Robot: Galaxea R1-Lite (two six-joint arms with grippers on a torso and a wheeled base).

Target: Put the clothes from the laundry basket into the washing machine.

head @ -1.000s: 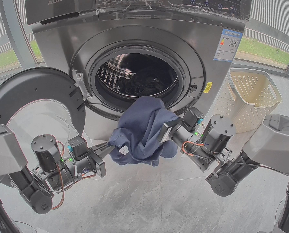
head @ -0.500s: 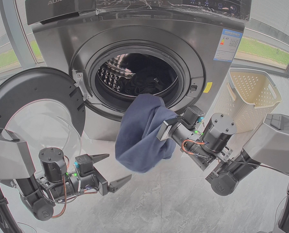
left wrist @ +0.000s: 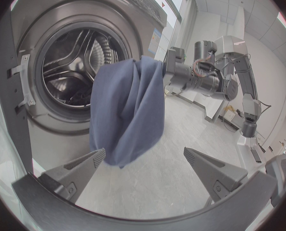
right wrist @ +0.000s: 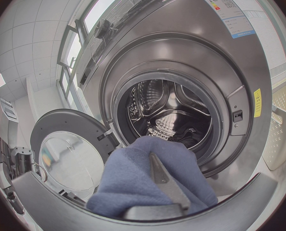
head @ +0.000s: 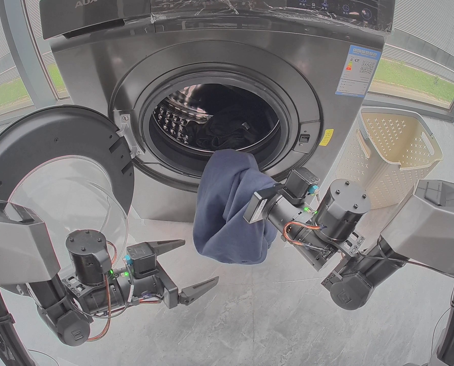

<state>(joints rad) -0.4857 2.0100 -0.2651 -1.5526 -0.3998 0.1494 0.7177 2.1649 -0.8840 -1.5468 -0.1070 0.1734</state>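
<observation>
A dark blue garment hangs in front of the lower rim of the washing machine's open drum. My right gripper is shut on its upper right side, with one finger lying across the cloth. Dark clothes lie inside the drum. My left gripper stands open low at the left, below and apart from the garment, its fingers spread wide with nothing between them. The cream laundry basket stands to the right of the machine.
The round machine door is swung open to the left, just above my left arm. Grey floor lies open below the garment. Windows run behind the machine on both sides.
My left gripper let go of the garment's lower left edge, opened, dropped lower, then drifted a little right. The garment now hangs straight from the right gripper, which barely moved.
</observation>
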